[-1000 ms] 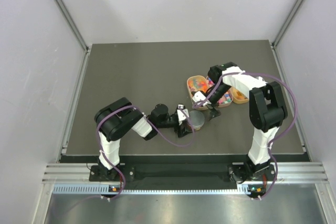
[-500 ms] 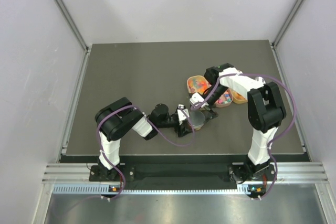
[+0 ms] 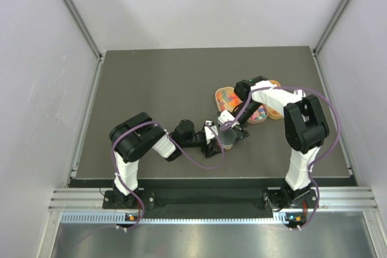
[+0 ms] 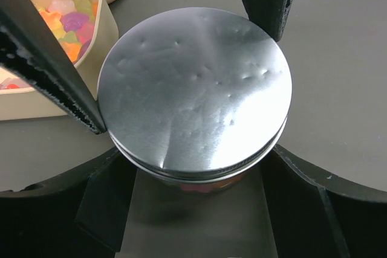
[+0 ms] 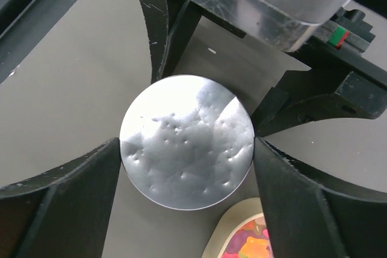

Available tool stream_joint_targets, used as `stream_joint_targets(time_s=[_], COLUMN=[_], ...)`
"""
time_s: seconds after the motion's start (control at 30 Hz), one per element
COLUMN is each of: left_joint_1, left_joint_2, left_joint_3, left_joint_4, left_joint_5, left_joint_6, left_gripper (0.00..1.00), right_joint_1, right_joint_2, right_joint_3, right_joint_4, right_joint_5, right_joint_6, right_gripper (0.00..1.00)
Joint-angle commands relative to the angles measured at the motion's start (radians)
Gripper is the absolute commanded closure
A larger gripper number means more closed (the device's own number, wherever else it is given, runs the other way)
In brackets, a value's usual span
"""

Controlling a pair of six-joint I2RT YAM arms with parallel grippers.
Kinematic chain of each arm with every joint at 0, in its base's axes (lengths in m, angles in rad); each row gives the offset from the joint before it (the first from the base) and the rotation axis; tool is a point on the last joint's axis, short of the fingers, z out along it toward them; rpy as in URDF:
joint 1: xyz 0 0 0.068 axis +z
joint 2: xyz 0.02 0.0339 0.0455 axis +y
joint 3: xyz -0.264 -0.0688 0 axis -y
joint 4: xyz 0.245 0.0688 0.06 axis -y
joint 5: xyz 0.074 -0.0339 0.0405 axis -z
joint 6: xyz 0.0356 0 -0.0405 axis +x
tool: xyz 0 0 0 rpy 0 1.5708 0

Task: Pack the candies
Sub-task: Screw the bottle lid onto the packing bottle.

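A small clear jar with a dimpled silver lid point(image 3: 227, 138) stands on the dark table. Pink and orange candies point(image 4: 195, 187) show through its wall under the lid point(image 4: 193, 89). My left gripper point(image 4: 188, 81) is shut on the jar, a finger against each side. My right gripper point(image 5: 187, 143) slants over the lid point(image 5: 186, 142), its two fingers closing on opposite edges. In the top view the right gripper point(image 3: 230, 127) sits just behind the left gripper point(image 3: 217, 141). More candies point(image 3: 227, 95) fill an oval tan tray just behind the jar.
Oval trays of sweets point(image 3: 260, 113) lie in a row on both sides of the right wrist. One cream tray's rim point(image 4: 101, 16) is close to the jar, and its corner point(image 5: 233, 234) shows by the right finger. Both arms crowd the table's near middle.
My right gripper has moved slightly left and forward above the jar, and its fingers have closed in on the lid. The left arm and the jar stayed put.
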Motion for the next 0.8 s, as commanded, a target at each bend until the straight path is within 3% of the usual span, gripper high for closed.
stream_joint_targets(time_s=[0.0,0.2,0.4,0.53,0.77], left_joint_1=[-0.002,0.006,0.009,0.009,0.009], left_joint_2=[0.027,0.007,-0.012,-0.018,-0.036], left_joint_3=[-0.028,-0.018,-0.024,-0.02,-0.031], left_joint_4=[-0.128,-0.168,-0.182,-0.182,-0.165], left_joint_5=[-0.042,-0.068,-0.057,-0.054,-0.046], left_joint_6=[0.046,0.039,0.045,0.052,0.063], left_gripper=[0.24,0.28,0.3,0.3,0.3], right_joint_1=[0.026,0.035,0.078,0.113,0.15], right_joint_2=[-0.059,-0.128,-0.193,-0.121,-0.05], right_joint_3=[-0.033,-0.152,-0.222,-0.139,-0.07], right_joint_4=[0.004,0.16,0.352,0.302,0.283], right_joint_5=[-0.023,0.011,0.035,0.089,0.146], right_joint_6=[-0.352,-0.179,0.183,0.365,0.456], right_gripper=[0.23,0.28,0.29,0.3,0.3])
